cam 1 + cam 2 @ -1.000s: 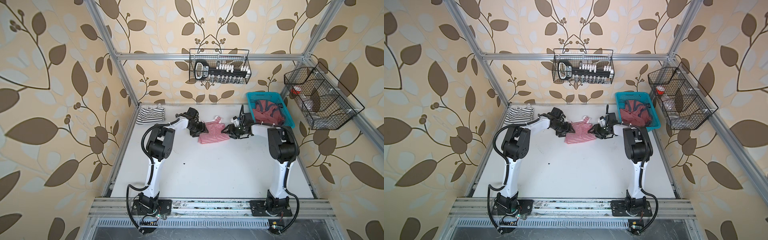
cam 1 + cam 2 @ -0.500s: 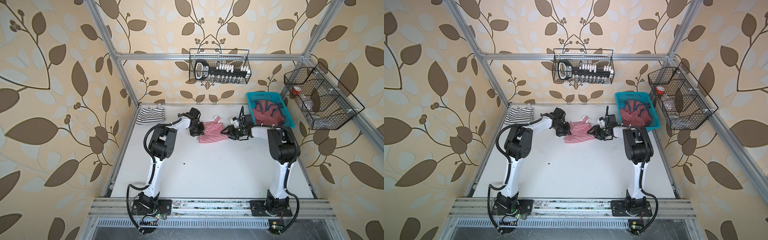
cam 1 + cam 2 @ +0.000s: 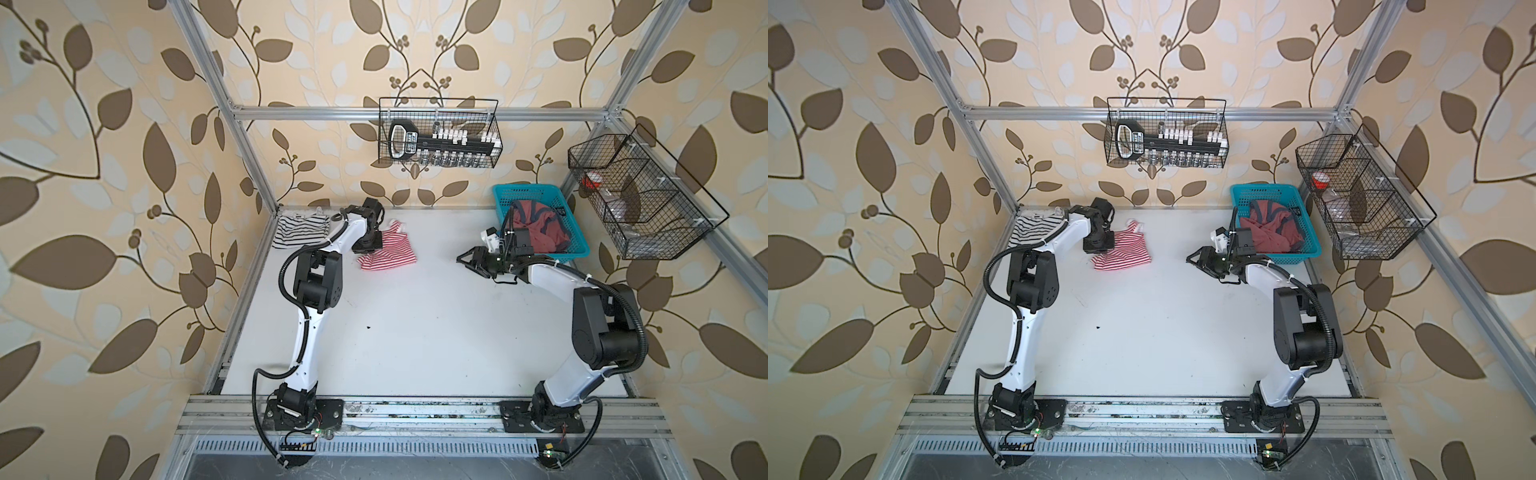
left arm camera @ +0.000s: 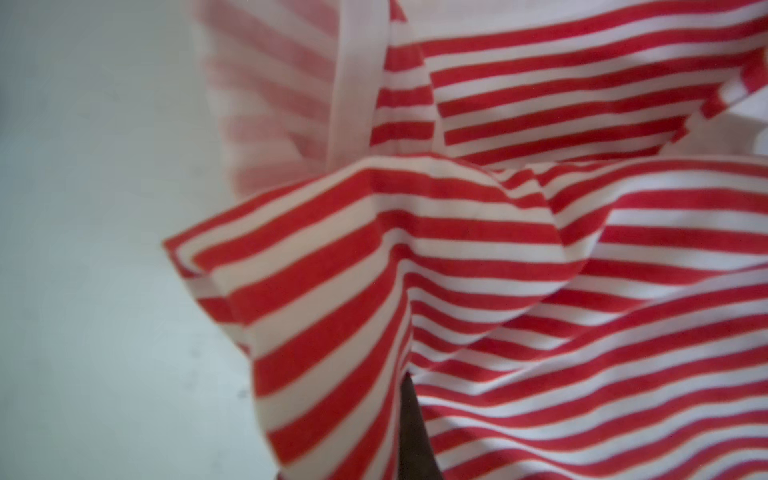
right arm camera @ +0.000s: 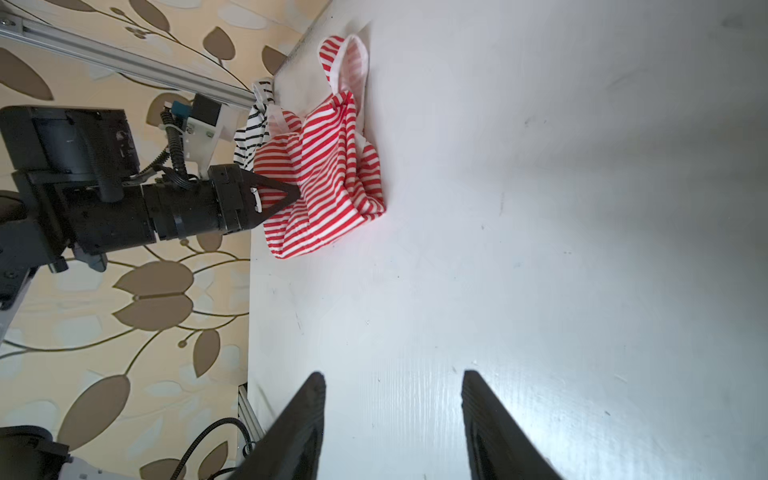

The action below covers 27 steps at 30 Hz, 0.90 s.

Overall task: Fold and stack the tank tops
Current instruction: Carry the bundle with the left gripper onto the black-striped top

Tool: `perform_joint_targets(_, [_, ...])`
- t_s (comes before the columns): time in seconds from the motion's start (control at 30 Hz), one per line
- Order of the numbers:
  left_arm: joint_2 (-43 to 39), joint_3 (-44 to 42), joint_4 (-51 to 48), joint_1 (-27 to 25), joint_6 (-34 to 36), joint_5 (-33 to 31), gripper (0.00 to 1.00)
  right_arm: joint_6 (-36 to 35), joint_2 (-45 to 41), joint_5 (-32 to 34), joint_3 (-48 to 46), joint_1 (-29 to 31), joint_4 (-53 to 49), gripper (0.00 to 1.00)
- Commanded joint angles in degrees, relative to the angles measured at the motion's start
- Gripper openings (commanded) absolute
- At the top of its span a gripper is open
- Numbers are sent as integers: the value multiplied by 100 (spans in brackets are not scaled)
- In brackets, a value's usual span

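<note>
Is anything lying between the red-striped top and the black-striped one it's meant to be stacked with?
No object shows there. Only the left arm, whose left gripper is shut on the red-striped top, crosses the strip of table between it and the black-striped top, and hides part of it.

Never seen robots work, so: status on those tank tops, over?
Left claw shut on the red-striped tank top, cloth bunched. Right claw open, empty, near blue basket. Black-striped tank top in far left corner; nothing blocking.
</note>
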Motion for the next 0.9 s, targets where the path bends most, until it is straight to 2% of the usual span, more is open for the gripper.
perform_joint_targets(0.0, [-182,307,-173,110,911,-837,0,21,32,71,-167,43,-55,53])
perform_joint_targets(0.3, [-363,613,155,592,1962,-1255,0,230,317,44,-197,298,310,51])
perform_joint_targets(0.6, [-747,603,548,1082,2333,-1273,0,267,634,26,16,533,350,51])
perform_joint_targets(0.87, [-1049,542,928,1140,2607,-1356,0,303,771,40,78,610,372,50])
